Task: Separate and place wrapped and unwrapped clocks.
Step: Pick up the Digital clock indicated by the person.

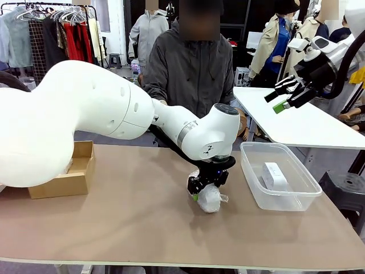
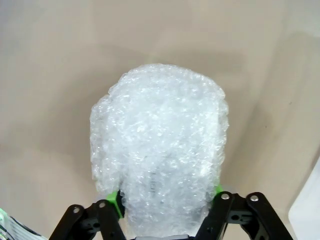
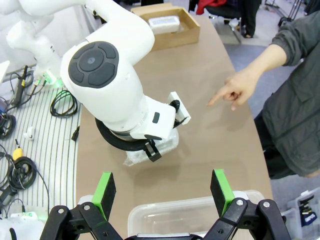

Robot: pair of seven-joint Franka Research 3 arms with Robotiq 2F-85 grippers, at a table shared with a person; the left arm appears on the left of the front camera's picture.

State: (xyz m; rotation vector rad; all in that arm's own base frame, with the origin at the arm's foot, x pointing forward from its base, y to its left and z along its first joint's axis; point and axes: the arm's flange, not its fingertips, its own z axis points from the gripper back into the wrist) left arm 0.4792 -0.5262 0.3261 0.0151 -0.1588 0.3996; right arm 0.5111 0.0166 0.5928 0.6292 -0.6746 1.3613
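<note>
On the tan table (image 1: 125, 222), our left gripper (image 2: 167, 202) is closing around a lumpy whitish bubble-wrapped bundle (image 2: 160, 150). Our right gripper (image 3: 162, 192) hangs with its jaws apart

A tan table (image 1: 131, 222) is carrying a cardboard box (image 1: 71, 171), a clear tub (image 1: 279, 177) and a wrapped clock (image 1: 210, 198). The clock is lying between box and tub.

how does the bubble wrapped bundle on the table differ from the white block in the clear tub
The lumpy bubble-wrapped bundle is crinkly and translucent; the smooth white rounded block is bare and opaque. The bundle lies on the tan table between the left gripper fingers; the block sits untouched in the clear plastic tub. Both are whitish and of similar size.
</note>
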